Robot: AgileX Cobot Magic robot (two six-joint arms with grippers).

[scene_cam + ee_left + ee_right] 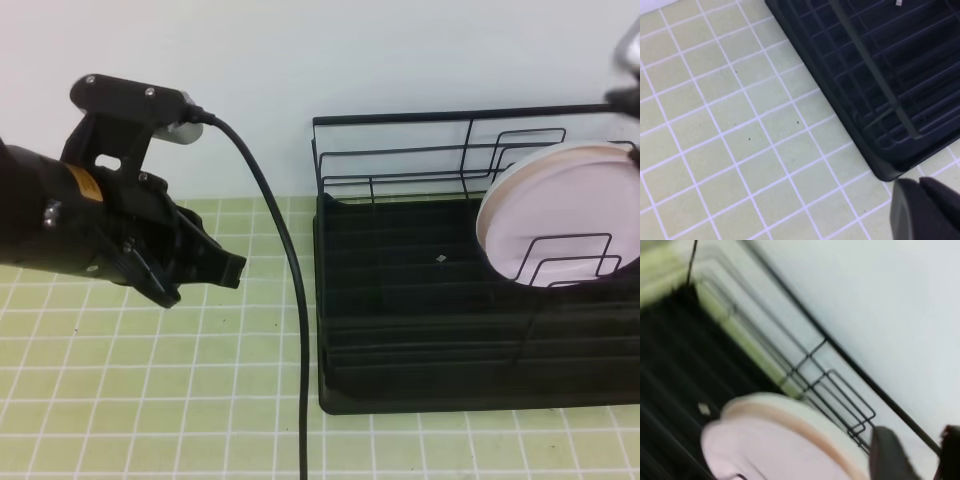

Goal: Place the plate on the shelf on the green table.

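Tool condition is recorded first. On the left arm, the black left tool (205, 262) is held above the bench with its fingers pressed together and nothing between them; in the left wrist view only its dark tips (927, 210) are seen, near the corner of the rack base. Of the right tool (912, 452), only two dark fingers are seen at the lower right of the right wrist view, with a gap between them; they stand just beside the plate's upper edge, and whether they are spread free or touching the rim cannot be told. In the exterior high view only a blurred part of that arm is seen at the top right corner.

By size, the following are noted. One light yellow-green tiled bench (150, 400) with white grout lines is seen. One black wire dish rack with upright dividers and a solid black tray base (420, 300) is standing on it, at the right. One round pale pink plastic plate with a raised rim (560, 215) is set on edge, tilted, among the wire dividers at the right end of the rack. One black cable (290, 300) is hanging in front of the bench. One small pale speck (442, 259) is lying on the tray base.

Progress is judged as nearly complete: the plate is already in the rack. What is left appears to be confirmation of release and clearing of the right arm.
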